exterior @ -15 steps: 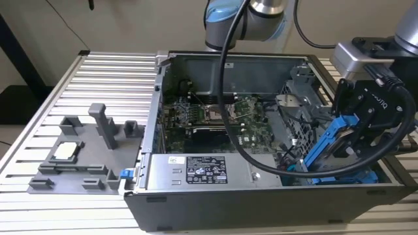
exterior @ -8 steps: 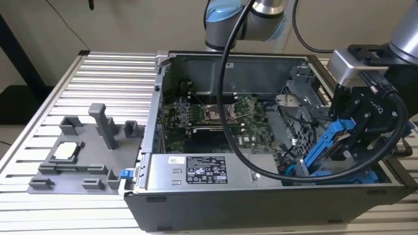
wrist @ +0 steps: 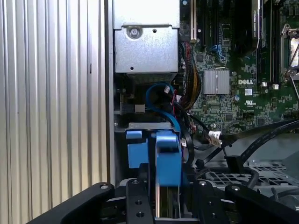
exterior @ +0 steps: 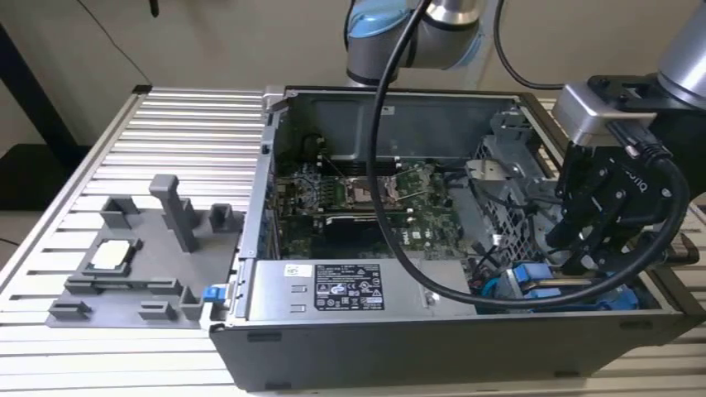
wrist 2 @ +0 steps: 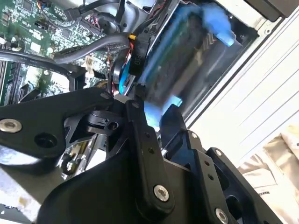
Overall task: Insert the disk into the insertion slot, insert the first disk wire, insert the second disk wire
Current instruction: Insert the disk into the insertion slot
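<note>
The disk (wrist: 161, 156), in its bright blue frame, stands edge-on between my gripper's (wrist: 163, 189) black fingers in the first wrist view. The second wrist view shows the disk (wrist 2: 187, 60) smeared, with a blue corner pinched at the gripper (wrist 2: 154, 113), which looks shut on the frame. From the exterior view, the gripper (exterior: 576, 263) reaches down into the case's near corner at the exterior view's right, where the disk (exterior: 531, 279) sits low. The grey sheet-metal rim of the insertion slot (wrist: 142, 125) lies just beyond the disk. A blue disk wire (wrist: 161, 100) loops loose behind it.
The open computer case (exterior: 331, 347) holds a green motherboard (exterior: 364, 194) and a grey labelled power-supply box (exterior: 331, 289). Black cables (exterior: 408, 256) hang from the arm across the case. A grey fixture (exterior: 144, 265) rests on the ribbed table (exterior: 177, 124) at the exterior view's left.
</note>
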You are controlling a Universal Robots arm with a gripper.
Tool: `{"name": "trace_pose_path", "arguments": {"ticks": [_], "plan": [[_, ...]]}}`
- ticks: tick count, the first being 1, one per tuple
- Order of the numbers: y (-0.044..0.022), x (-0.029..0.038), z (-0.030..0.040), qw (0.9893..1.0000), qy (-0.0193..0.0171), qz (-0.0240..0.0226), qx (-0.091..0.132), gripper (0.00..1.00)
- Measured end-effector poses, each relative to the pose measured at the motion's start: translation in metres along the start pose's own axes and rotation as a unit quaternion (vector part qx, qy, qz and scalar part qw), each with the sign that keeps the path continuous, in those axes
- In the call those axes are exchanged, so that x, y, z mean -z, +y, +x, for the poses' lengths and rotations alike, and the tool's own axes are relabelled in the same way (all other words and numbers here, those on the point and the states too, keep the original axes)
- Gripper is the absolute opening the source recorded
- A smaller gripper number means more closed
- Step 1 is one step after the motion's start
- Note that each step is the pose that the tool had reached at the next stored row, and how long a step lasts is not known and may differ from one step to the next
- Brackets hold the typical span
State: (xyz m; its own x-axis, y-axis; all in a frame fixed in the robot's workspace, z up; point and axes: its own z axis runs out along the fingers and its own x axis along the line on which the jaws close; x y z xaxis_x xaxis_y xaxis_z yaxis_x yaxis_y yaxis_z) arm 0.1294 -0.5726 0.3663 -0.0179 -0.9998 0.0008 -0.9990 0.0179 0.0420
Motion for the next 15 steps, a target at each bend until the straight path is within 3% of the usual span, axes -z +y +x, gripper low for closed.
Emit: {"name": "trace_pose_path", "arguments": {"ticks": [2,7,9,10,15], "plan": [[0.0001,0.0014,0.0001,1.0,0.0,0.0,0.0,0.41],[0.001,0.0236,0.0,1.0,0.0003,0.0,0.0,0.41],[0.0012,0.0265,-0.0006,1.0,0.0003,0.0008,0.0,0.41],[0.0014,0.0265,-0.0007,1.0,-0.0002,0.0056,0.0,0.41],[0.003,0.0265,-0.0008,0.9986,-0.0121,0.051,0.0,0.41]]}}
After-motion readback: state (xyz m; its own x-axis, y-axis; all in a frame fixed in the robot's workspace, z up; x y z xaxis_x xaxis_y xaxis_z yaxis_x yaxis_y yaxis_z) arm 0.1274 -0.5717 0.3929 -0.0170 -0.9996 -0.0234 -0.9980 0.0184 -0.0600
